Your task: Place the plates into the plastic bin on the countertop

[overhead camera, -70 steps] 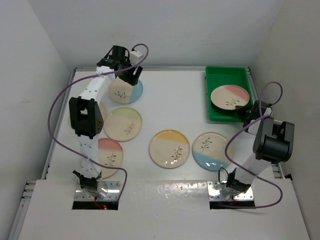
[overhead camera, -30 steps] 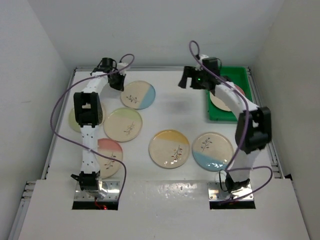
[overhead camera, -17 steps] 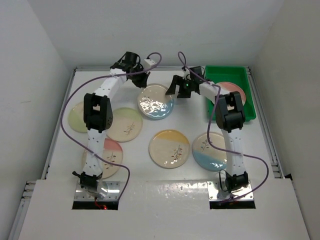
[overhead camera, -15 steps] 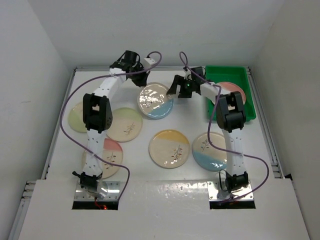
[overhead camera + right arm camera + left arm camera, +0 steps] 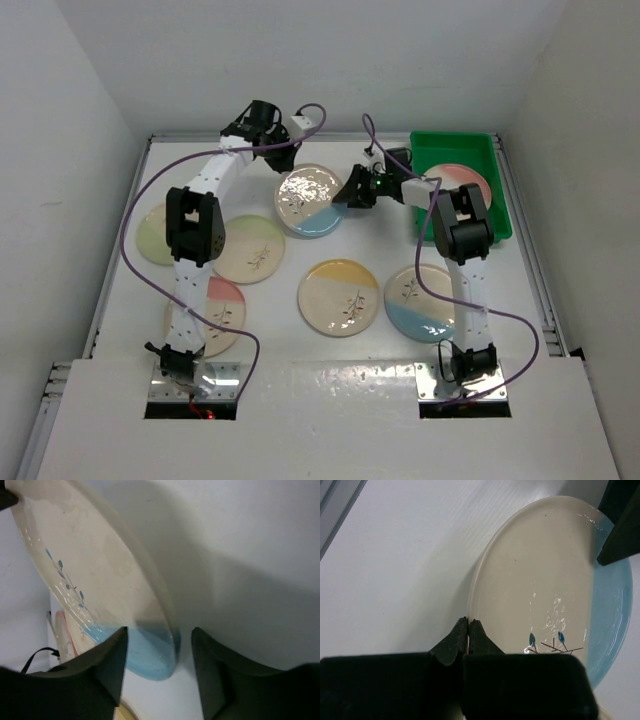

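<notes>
A cream plate with a blue segment (image 5: 308,200) hangs tilted above the countertop (image 5: 350,240). My left gripper (image 5: 283,170) is shut on its cream rim, and the pinch (image 5: 469,622) shows close up on that plate (image 5: 545,580). My right gripper (image 5: 346,197) straddles the blue edge (image 5: 150,655) on the opposite side, its jaws (image 5: 159,632) apart with a gap on both sides of the rim. The green plastic bin (image 5: 440,150) sits at the back right with a pink-segment plate (image 5: 470,182) inside.
Several other plates lie flat on the countertop: green (image 5: 150,235), pale yellow (image 5: 250,248), pink (image 5: 225,310), yellow (image 5: 340,297) and blue (image 5: 425,300). The right arm stretches across the bin's front left corner. White walls enclose the surface on three sides.
The left gripper carried the blue plate from the back left toward the centre. The right gripper came over from the bin, and its jaws have opened around the plate's blue rim.
</notes>
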{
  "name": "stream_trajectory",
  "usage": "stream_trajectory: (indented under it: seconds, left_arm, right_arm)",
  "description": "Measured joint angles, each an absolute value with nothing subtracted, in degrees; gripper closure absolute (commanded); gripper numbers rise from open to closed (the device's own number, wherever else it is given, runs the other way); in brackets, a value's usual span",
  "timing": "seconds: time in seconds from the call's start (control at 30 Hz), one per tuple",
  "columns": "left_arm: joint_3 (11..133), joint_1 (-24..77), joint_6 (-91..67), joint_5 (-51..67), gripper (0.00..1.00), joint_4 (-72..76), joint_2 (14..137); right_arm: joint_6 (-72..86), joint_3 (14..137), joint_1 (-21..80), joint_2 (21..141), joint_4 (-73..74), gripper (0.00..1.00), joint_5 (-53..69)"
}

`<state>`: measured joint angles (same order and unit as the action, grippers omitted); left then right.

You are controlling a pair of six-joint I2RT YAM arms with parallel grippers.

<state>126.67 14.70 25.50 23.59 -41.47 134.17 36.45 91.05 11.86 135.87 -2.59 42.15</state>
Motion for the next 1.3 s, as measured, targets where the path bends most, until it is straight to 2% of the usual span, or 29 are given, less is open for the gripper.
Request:
stream_trajectory:
  seconds: [0.07,0.1,0.17,0.2,0.37,0.4,0.5,0.53,0.7,1.0,1.2,1.3]
  left_arm:
    - [126.7,14.7,25.5,23.5,1.0,-41.4,134.2]
    - [126.5,14.7,25.5,23.5,1.0,-41.2,134.3]
    - [126.1,14.7,25.5,22.7,1.0,-40.7,134.3]
    - [126.1,14.6,25.5,22.4,1.0,-40.6,134.3]
    - [126.1,14.7,24.5,22.0,0.98,-39.0,135.3]
    - [126.2,14.8,24.1,21.8,0.76,-38.9,135.3]
    - [127.5,14.8,22.4,20.4,0.39,-38.9,135.3]
    - [128.2,14.7,21.8,20.1,0.36,-38.8,135.3]
    - [130.3,12.3,18.4,17.9,0.33,-37.6,133.8]
    - [123.3,6.4,17.7,13.5,0.33,-36.7,124.7]
    - [117.0,7.1,18.8,12.5,0.33,-38.0,123.8]
    - [114.5,7.1,19.0,12.3,0.33,-39.3,123.8]
  right_arm:
    - [37.5,90.2,12.4,135.9,-3.5,0.59,42.8]
    - [37.8,89.8,12.7,136.0,-4.0,0.71,42.9]
    - [38.6,89.1,12.8,136.0,-4.6,0.85,43.7]
    - [39.1,88.8,12.6,136.0,-4.8,1.0,44.4]
    - [42.7,88.2,11.8,136.0,-5.7,1.0,44.1]
    - [43.6,88.1,11.7,135.8,-5.6,1.0,43.6]
    - [45.7,86.3,11.8,133.8,-6.4,1.0,41.8]
    - [46.4,85.0,11.7,132.4,-6.9,1.0,40.5]
    - [53.9,72.7,8.1,119.2,-14.0,1.0,31.9]
    - [67.0,46.5,-13.6,91.4,-32.5,1.0,18.2]
    - [68.4,37.9,-20.0,88.7,-28.6,1.0,10.7]
    - [67.8,37.4,-21.2,89.9,-24.7,1.0,10.1]
